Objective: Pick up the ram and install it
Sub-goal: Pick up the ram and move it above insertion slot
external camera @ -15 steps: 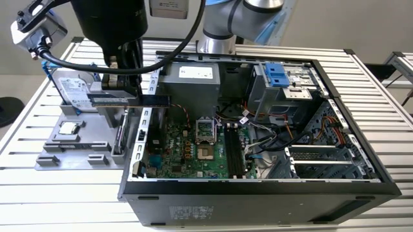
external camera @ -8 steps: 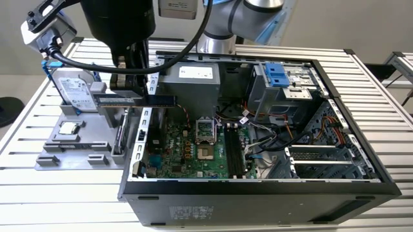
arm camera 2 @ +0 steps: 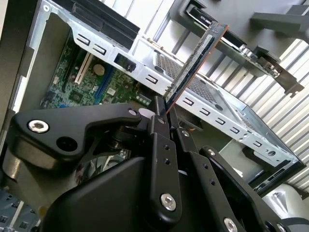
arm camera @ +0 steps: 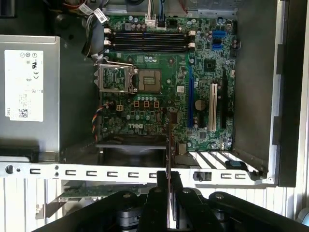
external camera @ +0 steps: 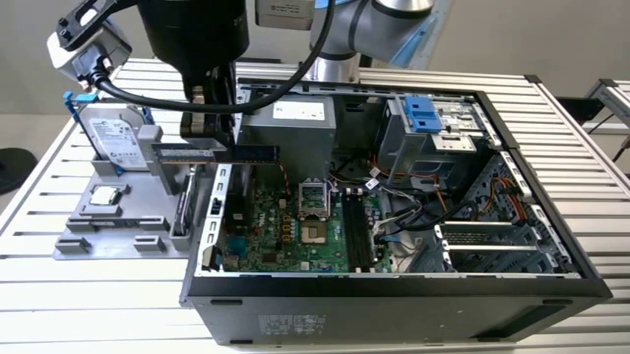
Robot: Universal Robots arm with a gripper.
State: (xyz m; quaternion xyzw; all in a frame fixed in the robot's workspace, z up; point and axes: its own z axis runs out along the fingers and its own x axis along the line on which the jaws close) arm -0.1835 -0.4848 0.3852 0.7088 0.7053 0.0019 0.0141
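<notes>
Dark ram (external camera: 254,153) clamped in the hand (external camera: 212,141) over the open case's (external camera: 394,310) rim, motherboard (external camera: 285,228) inside.

A robotics lab or assembly workshop is suggested. An open computer case (external camera: 394,302), its motherboard (external camera: 285,236) exposed, is laid on a slatted aluminium worktop (external camera: 88,295). Spare parts, a hard drive (external camera: 113,140) among them, are held in a grey fixture (external camera: 118,225) beside it, and a robot arm (external camera: 197,37) is seen above them.

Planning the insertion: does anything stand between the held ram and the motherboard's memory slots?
Nothing visible does. The ram, shut in the pincer, hangs over the case rim; the memory slots lie uncovered.
</notes>
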